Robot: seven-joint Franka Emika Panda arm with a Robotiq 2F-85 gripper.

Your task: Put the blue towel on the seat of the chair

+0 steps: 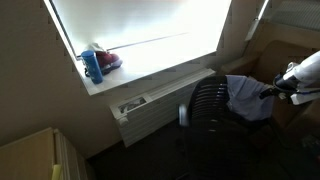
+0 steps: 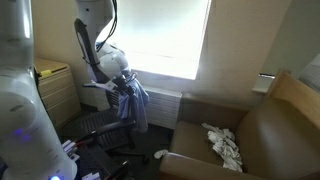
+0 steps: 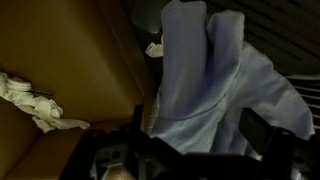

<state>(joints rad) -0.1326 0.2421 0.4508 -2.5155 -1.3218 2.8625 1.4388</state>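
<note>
Grasp phase, towel not yet held; the gripper (image 2: 122, 82) has its jaws open at the top of the blue towel (image 2: 135, 108), which hangs in a loose bunch below them, on the black chair. In the wrist view the blue towel (image 3: 215, 80) fills the frame from twelve to three o'clock. The jaws are still closing, with no cloth caught in them yet.

Two seats are on offer. A black chair (image 1: 208, 108) with a slatted back sits just at nine o'clock of the towel in an exterior view. A brown armchair (image 2: 270, 130) lies off at four o'clock in an exterior view; which is the target I can't say.

Next move, by my reading: close on the towel, lift it, travel over the chosen seat, come down, then open so the cloth lands flat.

Watch the armchair; a crumpled white cloth (image 2: 225, 147) already lies on its cushion. The black chair's back could snag the hanging cloth. On the windowsill (image 1: 150, 75) stands a blue bottle (image 1: 92, 66), well apart.
</note>
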